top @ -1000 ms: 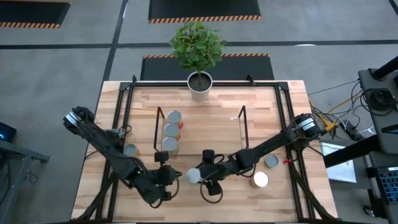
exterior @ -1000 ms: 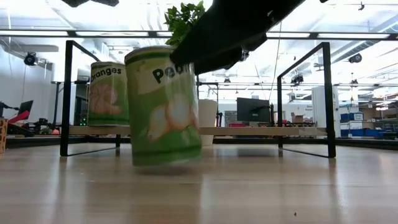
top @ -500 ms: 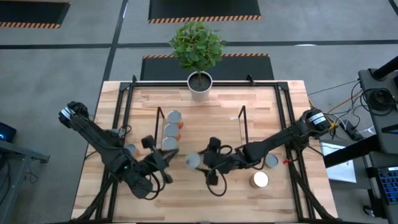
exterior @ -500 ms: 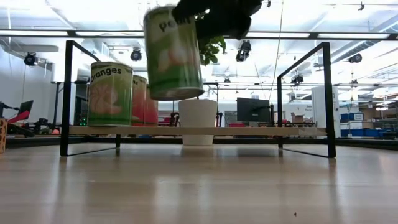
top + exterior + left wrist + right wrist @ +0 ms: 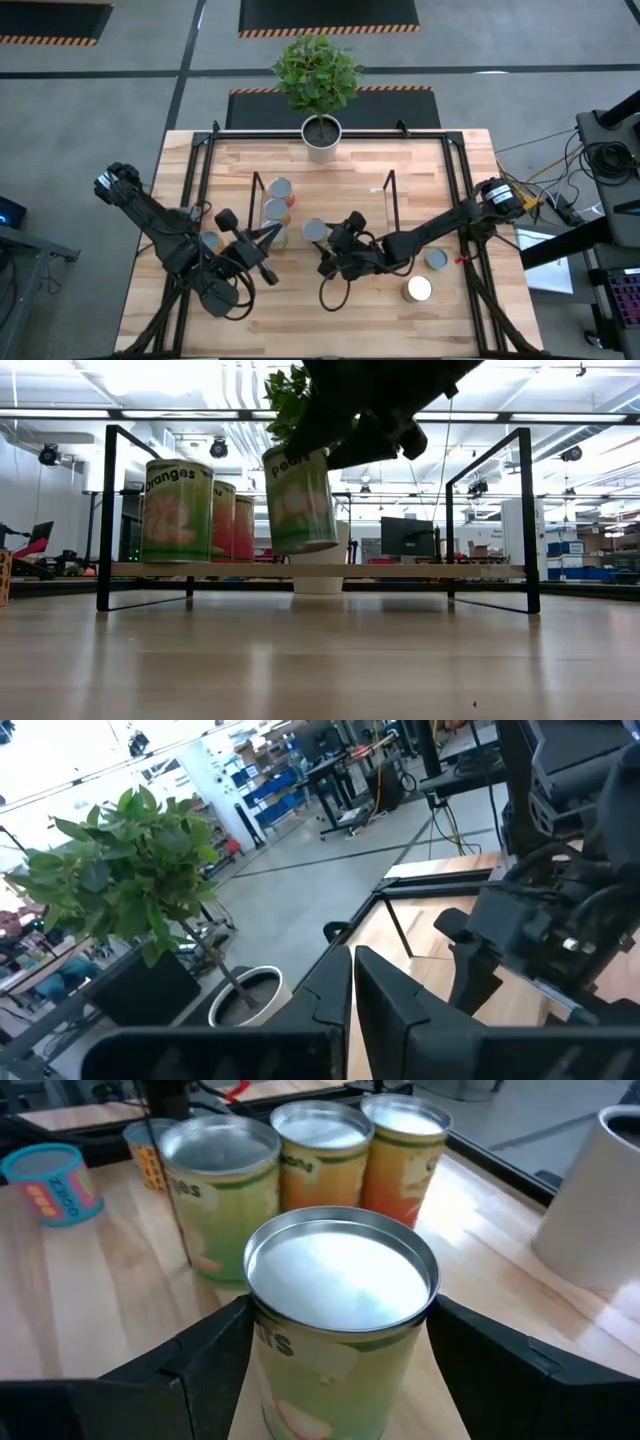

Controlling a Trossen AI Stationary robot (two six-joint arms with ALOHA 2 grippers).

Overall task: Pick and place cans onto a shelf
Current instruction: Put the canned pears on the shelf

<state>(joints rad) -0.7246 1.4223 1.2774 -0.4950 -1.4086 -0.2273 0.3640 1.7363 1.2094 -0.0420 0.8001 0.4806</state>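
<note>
A green "Pears" can with a silver top hangs in the air just near of the shelf's wood board, held by my right gripper. Three cans stand in a row on the shelf's left end, their bases on the board; in the low view the front one is a green "Oranges" can, with the red-orange others behind it. My left gripper is shut and holds nothing. It sits raised, just left of that row, and its shut fingers point to the right and a little toward the far edge, right of the plant. My right gripper pinches the can's side wall just below the top rim, one finger on each side. The fingers come in slanting slightly down from the table's right. The can is lifted clear of table and board and tilts a little.
A white plant pot stands at the far edge behind the shelf. Loose cans stand on the table: a blue one at the left and two at the right under my right arm. The shelf's board is bare right of the three cans.
My right gripper has lifted the Pears can off the table and carried it toward the far edge, up to the shelf, rolling its wrist so the can now tilts. My left gripper has risen, turned, and moved toward the far edge beside the shelf's left end, staying shut.
</note>
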